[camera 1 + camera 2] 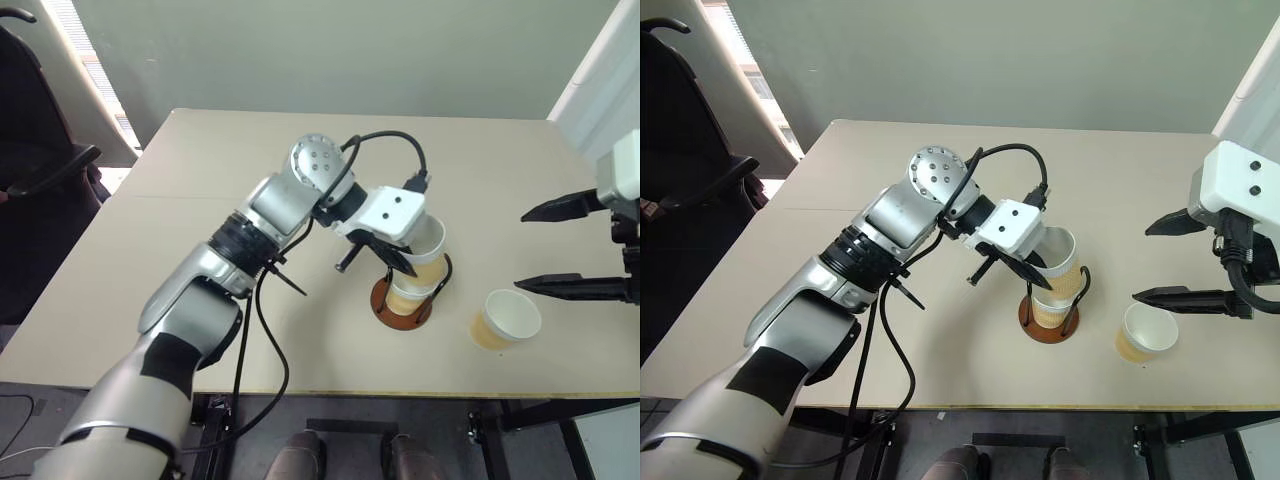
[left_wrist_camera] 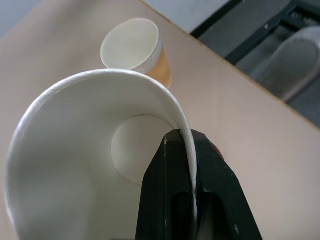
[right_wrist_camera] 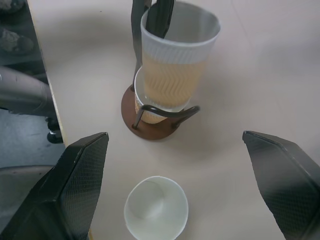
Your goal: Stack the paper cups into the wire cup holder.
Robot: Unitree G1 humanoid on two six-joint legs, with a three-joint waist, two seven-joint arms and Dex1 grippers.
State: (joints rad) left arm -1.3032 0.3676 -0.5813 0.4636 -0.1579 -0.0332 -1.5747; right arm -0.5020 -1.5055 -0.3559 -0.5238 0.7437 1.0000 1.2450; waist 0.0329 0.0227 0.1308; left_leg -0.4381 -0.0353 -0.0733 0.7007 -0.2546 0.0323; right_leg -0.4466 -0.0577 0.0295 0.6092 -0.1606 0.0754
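The wire cup holder point(image 3: 150, 131) stands on its round reddish-brown base near the table's front edge, with one paper cup point(image 1: 405, 297) seated inside its black loops. A second paper cup point(image 3: 175, 60) sits partly nested in that one, leaning slightly. My left gripper point(image 1: 400, 262) is shut on its rim, with one finger point(image 2: 175, 200) inside the wall and the other outside. A third paper cup point(image 1: 505, 320) stands upright on the table just to the right of the holder. My right gripper point(image 1: 522, 250) hangs open above and beyond that cup, holding nothing.
The beige table point(image 1: 200, 200) is bare across its left and far parts. A black chair point(image 1: 40, 170) stands off the table's left side. The holder and the loose cup sit close to the front edge point(image 1: 450, 392).
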